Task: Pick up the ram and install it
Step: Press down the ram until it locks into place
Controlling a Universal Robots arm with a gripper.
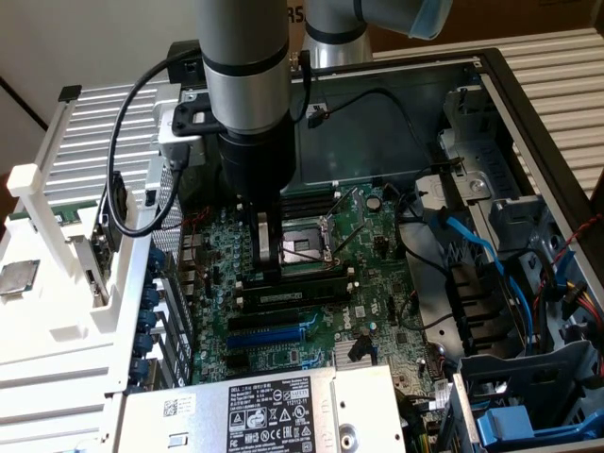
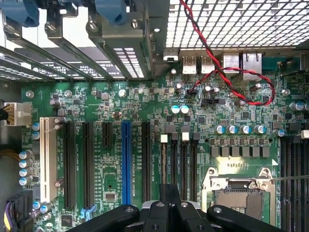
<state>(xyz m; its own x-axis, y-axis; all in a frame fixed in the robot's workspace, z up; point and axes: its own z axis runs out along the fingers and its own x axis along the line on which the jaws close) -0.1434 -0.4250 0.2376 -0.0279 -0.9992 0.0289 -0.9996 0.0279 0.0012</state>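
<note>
— Green board (image 1: 283,349) everywhere. What sits around the jaws, starting from the exterior view's left?

— Well off to that side of the jaws stands one white slatted rack (image 1: 57,226), with one square chip (image 1: 17,278) lying loose beside it. One black cable (image 1: 118,179) loops down from the wrist, closer in. Then comes the gripper (image 1: 268,269), fingers pressed together, tips down among the memory slots.

— And the ram?

— The ram (image 1: 297,294) is a long dark stick with a pale label, seated in a slot just beside the fingertips, on the near side. Nothing is pinched. I cannot tell whether the tips touch it.

— What crowds them?

— One metal processor socket (image 1: 304,243) lies just to the exterior view's right of the jaws. One blue expansion slot (image 1: 269,333) lies on the near side of the ram. Well apart, further right, two blue cables (image 1: 472,247) cross the drive bay.

— From the wrist?

— The gripper (image 2: 170,195) reads shut there too. I count one white slot (image 2: 47,159), one blue slot (image 2: 126,159), one socket (image 2: 239,195), and one red-and-black twisted wire (image 2: 231,77) far from the jaws.
</note>
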